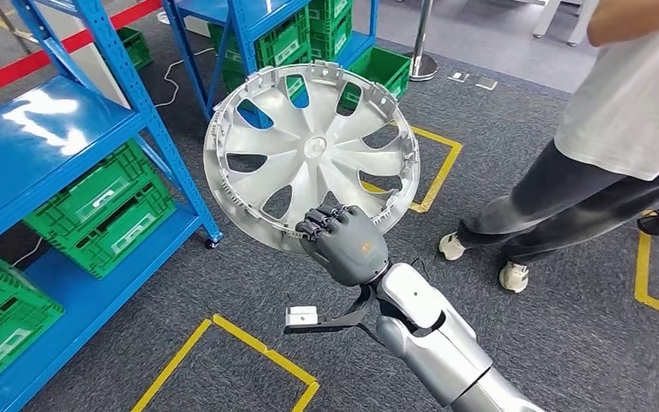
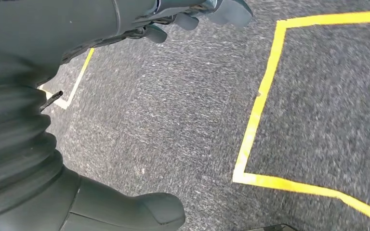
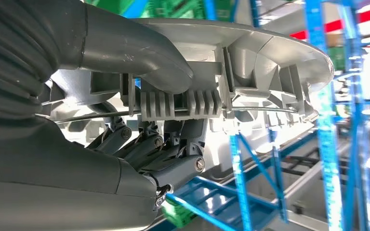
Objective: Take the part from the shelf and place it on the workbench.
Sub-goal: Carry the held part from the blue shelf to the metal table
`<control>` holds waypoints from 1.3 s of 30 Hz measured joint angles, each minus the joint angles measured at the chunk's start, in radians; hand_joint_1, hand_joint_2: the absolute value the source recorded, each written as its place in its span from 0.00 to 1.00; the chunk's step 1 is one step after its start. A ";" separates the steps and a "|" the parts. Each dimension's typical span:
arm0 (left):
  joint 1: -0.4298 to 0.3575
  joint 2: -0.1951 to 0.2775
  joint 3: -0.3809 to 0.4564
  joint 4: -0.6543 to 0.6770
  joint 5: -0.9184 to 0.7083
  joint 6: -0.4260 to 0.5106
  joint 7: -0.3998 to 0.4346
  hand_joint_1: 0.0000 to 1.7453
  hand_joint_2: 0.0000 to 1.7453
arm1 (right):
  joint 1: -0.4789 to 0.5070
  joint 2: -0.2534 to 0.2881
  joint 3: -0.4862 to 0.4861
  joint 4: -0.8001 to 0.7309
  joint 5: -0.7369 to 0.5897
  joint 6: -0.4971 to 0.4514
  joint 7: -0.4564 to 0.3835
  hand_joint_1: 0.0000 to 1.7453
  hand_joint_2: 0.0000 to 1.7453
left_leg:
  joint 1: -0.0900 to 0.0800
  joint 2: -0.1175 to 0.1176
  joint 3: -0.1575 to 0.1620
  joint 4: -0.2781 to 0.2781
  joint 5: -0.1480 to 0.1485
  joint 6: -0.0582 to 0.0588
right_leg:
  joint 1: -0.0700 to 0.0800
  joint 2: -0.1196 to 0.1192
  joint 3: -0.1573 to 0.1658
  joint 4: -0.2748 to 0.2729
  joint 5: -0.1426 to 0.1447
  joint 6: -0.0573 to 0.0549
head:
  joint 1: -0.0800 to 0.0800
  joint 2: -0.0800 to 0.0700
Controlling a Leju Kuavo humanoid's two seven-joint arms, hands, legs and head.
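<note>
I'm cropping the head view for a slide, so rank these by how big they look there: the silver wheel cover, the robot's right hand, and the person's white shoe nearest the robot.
1. Wheel cover, by far the largest.
2. Right hand, which grips the cover's lower rim.
3. White shoe, smallest, though it is farther from the camera, so its true size is unsure.

The right hand (image 1: 343,245) is raised on its extended arm, fingers clamped; the left hand (image 2: 38,159) hangs low, fingers apart.

The head camera looked down from high up at the right hand (image 1: 344,245) and wheel cover (image 1: 311,153) toward twelve o'clock. The right wrist camera sat very close to both. The left wrist camera faced the grey floor (image 2: 183,115).
</note>
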 joint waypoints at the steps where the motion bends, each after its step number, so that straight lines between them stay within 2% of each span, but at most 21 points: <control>1: 0.001 0.000 0.000 0.000 0.000 -0.001 0.000 0.00 1.00 | 0.002 0.000 0.000 0.000 0.001 0.002 0.002 1.00 1.00 | 0.000 -0.002 -0.012 0.023 0.003 -0.001 | 0.000 0.015 0.000 0.001 0.000 0.000 | 0.000 0.000; 3: 0.001 0.000 0.000 0.002 -0.002 -0.002 0.001 0.00 1.00 | 0.004 -0.001 0.000 0.000 0.002 0.005 0.003 1.00 1.00 | 0.003 -0.008 0.016 -0.041 0.060 -0.001 | -0.002 0.043 -0.001 0.006 0.000 0.003 | 0.000 0.000; 5: 0.000 -0.001 0.000 0.002 -0.003 -0.003 0.001 0.00 1.00 | 0.004 -0.001 0.000 -0.003 0.003 0.008 0.004 1.00 1.00 | 0.012 -0.054 0.070 -0.165 0.114 0.000 | -0.003 0.071 -0.006 0.013 0.000 0.012 | 0.000 0.000; 7: -0.001 -0.001 -0.001 0.003 -0.004 -0.004 0.002 0.00 1.00 | 0.001 -0.002 0.000 -0.009 0.005 0.011 0.005 1.00 1.00 | 0.015 -0.095 0.095 -0.224 0.123 0.006 | -0.005 0.096 -0.019 0.017 0.005 0.028 | -0.001 0.000; 9: -0.002 -0.003 -0.001 0.003 -0.005 -0.005 0.005 0.00 1.00 | 0.001 -0.003 0.000 -0.013 0.006 0.013 0.004 1.00 1.00 | 0.013 -0.081 0.097 -0.230 0.123 0.020 | -0.009 0.121 -0.030 0.014 0.015 0.044 | -0.001 0.000; 10: -0.002 -0.004 -0.001 0.003 -0.005 -0.005 0.006 0.00 1.00 | 0.001 -0.004 0.000 -0.015 0.007 0.014 0.004 1.00 1.00 | 0.012 -0.068 0.098 -0.233 0.126 0.028 | -0.009 0.114 -0.035 0.017 0.014 0.049 | 0.000 0.000; 12: -0.003 -0.007 -0.001 0.003 -0.004 -0.005 0.007 0.00 1.00 | 0.000 -0.005 0.000 -0.016 0.007 0.017 0.003 1.00 1.00 | 0.013 -0.040 0.099 -0.240 0.132 0.043 | -0.004 0.061 -0.064 0.071 -0.017 0.055 | 0.007 0.000; 14: -0.001 -0.008 -0.001 0.002 -0.001 -0.004 0.005 0.00 1.00 | -0.001 -0.005 0.000 -0.017 0.008 0.020 0.002 1.00 1.00 | 0.006 -0.012 0.099 -0.240 0.132 0.050 | -0.001 0.002 -0.120 0.192 -0.078 0.058 | 0.013 0.000; 16: 0.002 -0.007 -0.001 0.002 0.002 -0.002 0.003 0.00 1.00 | -0.001 -0.005 0.000 -0.017 0.008 0.022 0.002 1.00 1.00 | 0.001 0.019 0.099 -0.239 0.130 0.053 | -0.001 -0.013 -0.158 0.281 -0.108 0.057 | 0.013 0.000; 17: 0.003 -0.006 -0.001 0.002 0.002 -0.002 0.002 0.00 1.00 | -0.001 -0.006 0.000 -0.017 0.008 0.024 0.003 1.00 1.00 | -0.001 0.034 0.099 -0.239 0.129 0.054 | 0.000 -0.016 -0.150 0.276 -0.098 0.055 | 0.013 0.000; 20: 0.000 -0.008 -0.001 0.002 0.001 -0.002 0.001 0.00 1.00 | -0.001 -0.006 0.000 -0.021 0.009 0.026 0.004 1.00 1.00 | -0.007 0.071 0.102 -0.239 0.125 0.051 | 0.009 -0.061 -0.043 0.098 -0.027 0.039 | 0.012 0.000; 22: 0.000 -0.008 -0.001 0.002 -0.001 -0.002 0.001 0.00 1.00 | 0.000 -0.005 0.000 -0.029 0.011 0.026 0.007 1.00 1.00 | -0.011 0.090 0.105 -0.239 0.121 0.043 | 0.019 -0.090 -0.003 0.023 -0.014 0.028 | 0.012 0.000; 25: -0.003 -0.010 -0.001 0.002 -0.002 -0.002 0.001 0.00 1.00 | 0.003 -0.005 -0.002 -0.038 0.014 0.026 0.010 1.00 1.00 | -0.011 0.109 0.112 -0.243 0.117 0.027 | 0.020 -0.064 0.000 0.006 -0.010 0.014 | 0.012 0.000; 27: -0.004 -0.011 -0.001 0.002 0.000 -0.002 0.001 0.00 1.00 | 0.005 -0.004 -0.002 -0.043 0.015 0.029 0.010 1.00 1.00 | -0.008 0.069 0.097 -0.202 0.085 0.017 | 0.011 -0.042 0.004 -0.003 -0.003 0.003 | 0.011 0.000; 29: -0.002 -0.010 -0.001 0.002 0.006 -0.002 0.000 0.00 1.00 | 0.004 -0.001 -0.002 -0.044 0.016 0.033 0.011 1.00 1.00 | -0.005 0.014 0.042 -0.083 0.025 0.011 | 0.007 -0.020 0.005 -0.005 0.000 -0.003 | 0.009 0.000; 31: 0.001 -0.009 0.000 0.002 0.017 -0.002 -0.001 0.00 1.00 | 0.001 0.002 -0.002 -0.043 0.016 0.038 0.011 1.00 1.00 | -0.003 -0.002 -0.010 0.020 -0.005 0.006 | 0.006 0.007 0.005 -0.004 0.000 -0.005 | 0.009 0.000; 32: 0.002 -0.008 0.001 0.002 0.021 -0.001 -0.002 0.00 1.00 | -0.001 0.003 -0.002 -0.043 0.016 0.040 0.010 1.00 1.00 | -0.001 -0.003 -0.015 0.024 0.008 0.004 | 0.005 0.022 0.005 -0.003 0.000 -0.004 | 0.009 0.000; 34: 0.002 -0.008 0.002 0.002 0.027 0.000 -0.003 0.00 1.00 | -0.004 0.006 -0.002 -0.042 0.016 0.044 0.010 1.00 1.00 | 0.006 -0.021 0.026 -0.078 0.079 0.001 | 0.001 0.051 0.004 0.004 -0.002 0.001 | 0.009 0.000; 36: 0.003 -0.008 0.004 0.002 0.029 0.001 -0.005 0.00 1.00 | -0.010 0.010 -0.002 -0.042 0.016 0.045 0.011 1.00 1.00 | 0.015 -0.079 0.077 -0.194 0.123 -0.001 | -0.001 0.076 -0.003 0.014 -0.004 0.013 | 0.008 0.000; 38: 0.002 -0.007 0.006 0.003 0.030 0.002 -0.005 0.00 1.00 | -0.017 0.014 -0.002 -0.042 0.017 0.045 0.011 1.00 1.00 | 0.016 -0.108 0.091 -0.228 0.124 0.005 | -0.002 0.100 -0.015 0.017 0.001 0.029 | 0.007 0.000; 39: 0.002 -0.007 0.006 0.003 0.031 0.002 -0.005 0.00 1.00 | -0.018 0.015 -0.002 -0.042 0.017 0.045 0.010 1.00 1.00 | 0.014 -0.097 0.092 -0.230 0.127 0.012 | -0.004 0.113 -0.020 0.015 0.006 0.038 | 0.006 0.000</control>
